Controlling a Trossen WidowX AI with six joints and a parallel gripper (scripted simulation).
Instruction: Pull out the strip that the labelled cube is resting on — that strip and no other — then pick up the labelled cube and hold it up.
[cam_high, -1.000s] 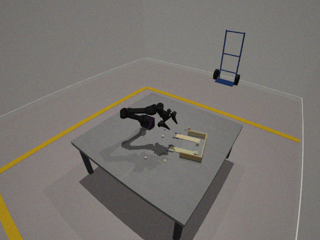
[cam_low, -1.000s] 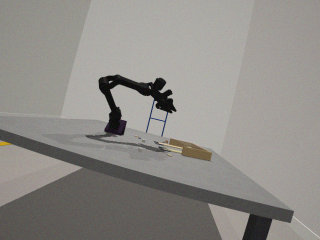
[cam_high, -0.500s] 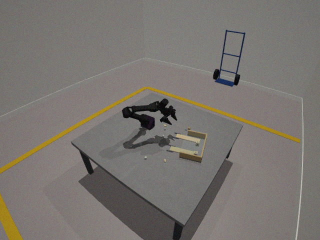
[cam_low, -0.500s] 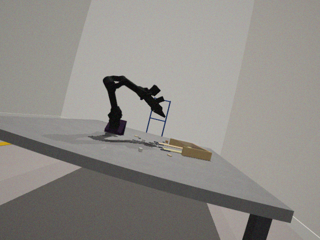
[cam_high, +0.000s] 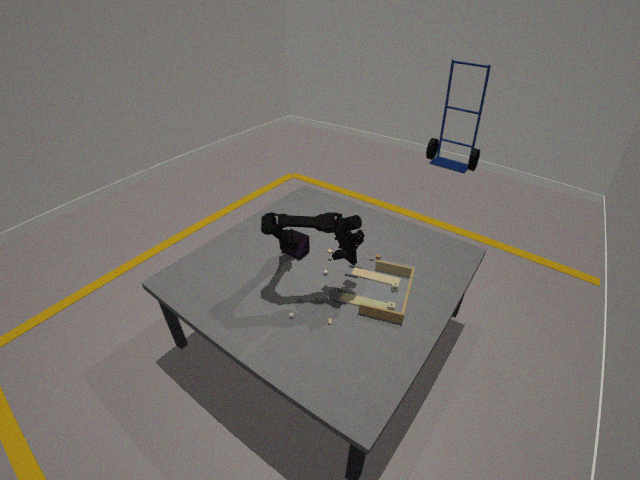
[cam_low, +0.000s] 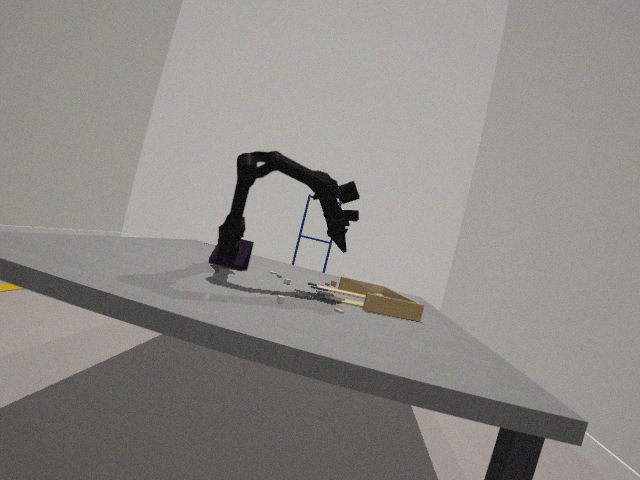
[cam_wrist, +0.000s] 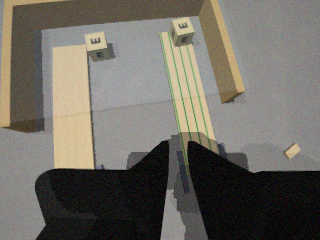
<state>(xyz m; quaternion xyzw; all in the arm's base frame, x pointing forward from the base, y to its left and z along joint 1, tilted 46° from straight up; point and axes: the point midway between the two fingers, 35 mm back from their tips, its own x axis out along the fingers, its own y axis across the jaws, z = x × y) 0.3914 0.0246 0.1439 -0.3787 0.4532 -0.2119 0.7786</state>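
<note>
In the wrist view two pale strips run away from me into a U-shaped wooden frame (cam_wrist: 222, 55) (cam_high: 408, 289) (cam_low: 392, 307). The right strip (cam_wrist: 187, 90) (cam_high: 374, 276) has green lines, and a small labelled cube (cam_wrist: 182, 30) sits on its far end. The left strip (cam_wrist: 72, 100) (cam_high: 369, 301) is plain, and a second labelled cube (cam_wrist: 96, 42) sits at its far end by its right edge. I cannot read the two labels apart. My gripper (cam_wrist: 177, 147) (cam_high: 352, 258) (cam_low: 342, 249) is slightly open and empty. It hangs in the air above the near end of the green-lined strip.
Several small loose blocks lie on the grey table (cam_high: 289, 372), among them one (cam_high: 325, 271) in front of the strips and a chip (cam_wrist: 292, 150) (cam_high: 378, 255) right of the green-lined strip. The arm's purple base (cam_high: 295, 243) stands further back. A blue hand truck (cam_high: 457, 118) stands by the far wall.
</note>
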